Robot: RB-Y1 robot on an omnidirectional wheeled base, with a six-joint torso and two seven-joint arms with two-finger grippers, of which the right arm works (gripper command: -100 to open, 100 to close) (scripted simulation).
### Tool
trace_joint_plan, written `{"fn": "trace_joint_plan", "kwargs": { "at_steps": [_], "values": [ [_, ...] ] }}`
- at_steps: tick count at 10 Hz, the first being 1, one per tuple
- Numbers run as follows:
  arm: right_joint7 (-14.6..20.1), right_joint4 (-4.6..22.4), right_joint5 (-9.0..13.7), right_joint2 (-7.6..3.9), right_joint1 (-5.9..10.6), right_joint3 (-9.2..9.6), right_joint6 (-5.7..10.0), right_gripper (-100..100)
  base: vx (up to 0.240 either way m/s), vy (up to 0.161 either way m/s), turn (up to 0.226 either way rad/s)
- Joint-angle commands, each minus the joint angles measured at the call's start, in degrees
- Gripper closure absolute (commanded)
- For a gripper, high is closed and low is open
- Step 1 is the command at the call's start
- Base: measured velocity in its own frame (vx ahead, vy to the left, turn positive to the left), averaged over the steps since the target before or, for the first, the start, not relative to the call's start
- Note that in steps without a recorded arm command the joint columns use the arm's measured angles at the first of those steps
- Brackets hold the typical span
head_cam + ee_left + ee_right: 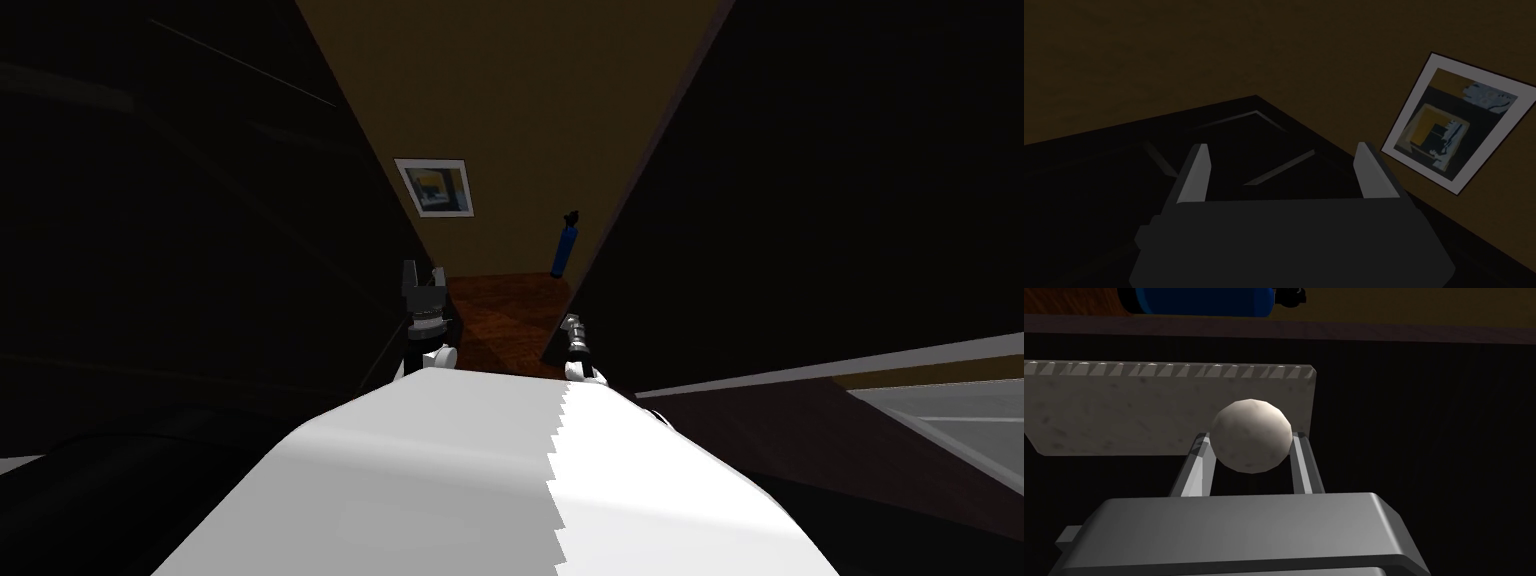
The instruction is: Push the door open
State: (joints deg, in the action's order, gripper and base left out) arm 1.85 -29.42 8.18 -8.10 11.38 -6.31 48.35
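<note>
The door is the big dark slab to the right of the opening, and it carries the knob that I place everything by. Left of the knob, across the opening, a second dark panelled surface rises. Between the two I see the brown wall and a strip of wood floor, so I judge the door partly open with more push to come.

A framed picture hangs on that wall, beyond and left of the knob. A blue cylinder stands on the floor just past the door's edge, near the knob's side. That matters because it sits close to the swing path.

The knob is mounted on a pale plate. My right gripper has its two fingers pressed to the knob's sides, giving me a firm handle to drive the door through.

My left gripper hangs left of the knob near the panelled surface, fingers spread wide and empty, kept clear of the work.
</note>
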Motion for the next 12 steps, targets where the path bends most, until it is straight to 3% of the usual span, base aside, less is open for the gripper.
{"fn": "trace_joint_plan", "kwargs": {
  "at_steps": [1, 12],
  "values": [
    [-0.5, 0.1, 0.7, -0.55, 0.00, -1.32, 0.00, 100, 0.172, 0.088, -0.045],
    [-2.5, 0.8, 3.9, -1.82, -0.37, -6.68, -0.13, 100, 0.173, 0.059, -0.057]
  ]
}}
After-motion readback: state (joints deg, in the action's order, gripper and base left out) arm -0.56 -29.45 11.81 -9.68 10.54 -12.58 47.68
